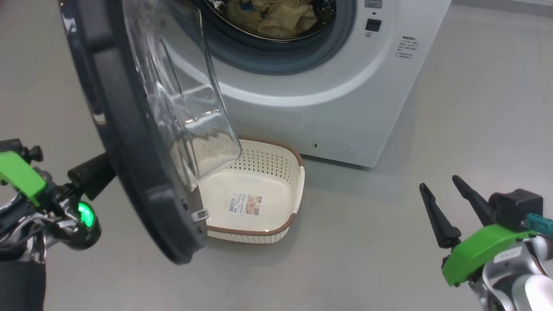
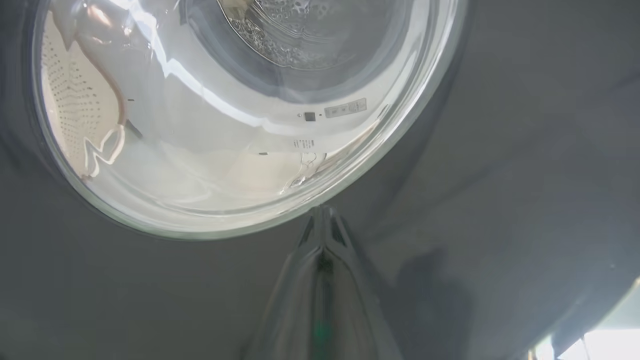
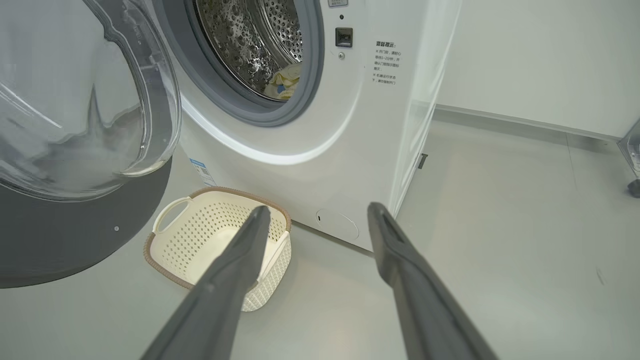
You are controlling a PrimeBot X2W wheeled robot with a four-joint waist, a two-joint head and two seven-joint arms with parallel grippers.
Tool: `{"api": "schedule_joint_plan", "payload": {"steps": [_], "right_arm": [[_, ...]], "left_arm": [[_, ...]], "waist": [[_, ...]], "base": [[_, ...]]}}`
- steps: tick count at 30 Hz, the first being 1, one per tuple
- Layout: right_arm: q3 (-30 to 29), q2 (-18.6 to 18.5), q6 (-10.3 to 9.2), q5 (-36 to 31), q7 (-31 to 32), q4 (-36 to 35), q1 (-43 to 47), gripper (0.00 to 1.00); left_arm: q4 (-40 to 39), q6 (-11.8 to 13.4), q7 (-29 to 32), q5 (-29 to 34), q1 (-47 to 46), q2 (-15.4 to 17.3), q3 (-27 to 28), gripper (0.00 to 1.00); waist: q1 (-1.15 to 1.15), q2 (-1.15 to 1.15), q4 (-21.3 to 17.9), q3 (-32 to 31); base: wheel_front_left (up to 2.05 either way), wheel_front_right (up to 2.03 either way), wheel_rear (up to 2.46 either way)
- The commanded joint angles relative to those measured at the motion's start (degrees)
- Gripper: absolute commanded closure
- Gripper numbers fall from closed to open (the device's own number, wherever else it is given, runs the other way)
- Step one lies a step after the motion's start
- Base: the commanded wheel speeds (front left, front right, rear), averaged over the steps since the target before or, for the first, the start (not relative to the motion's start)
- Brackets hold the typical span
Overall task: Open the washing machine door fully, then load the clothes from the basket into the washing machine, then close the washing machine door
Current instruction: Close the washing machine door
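Note:
The washing machine stands with its door swung partway out, black rim edge-on and glass bowl facing the drum. The pale yellow clothes lie inside the drum and show in the right wrist view as clothes. Below the door, the basket sits on the floor, holding nothing but its sticker. My left gripper is shut, its tips against the door's dark outer face just under the glass edge. My right gripper hangs open and holds nothing, right of the basket.
Grey floor spreads around the machine, with free room to its right. In the right wrist view a white wall runs behind, and a wheeled object shows at the far right edge.

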Motion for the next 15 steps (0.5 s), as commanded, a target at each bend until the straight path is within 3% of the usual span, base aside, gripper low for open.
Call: {"api": "schedule_joint_plan", "payload": {"steps": [1,15], "right_arm": [[0.7,-0.4,0.0,0.3,-0.7,-1.6,-2.4,0.0],[1.5,0.7,0.0,0.4,-2.1,-0.1,-3.5,0.0]], "left_arm": [[-3.1,-0.1,1.1,-0.2,-2.1,1.1,1.1,1.0],[-0.6,-3.2,-2.1,2.2,-6.4,-4.4,-2.0,1.0]], "waist": [[0.0,0.0,-0.8,0.2],[0.0,0.0,-8.8,0.9]], "base": [[0.0,0.0,0.0],[0.0,0.0,0.0]]}}
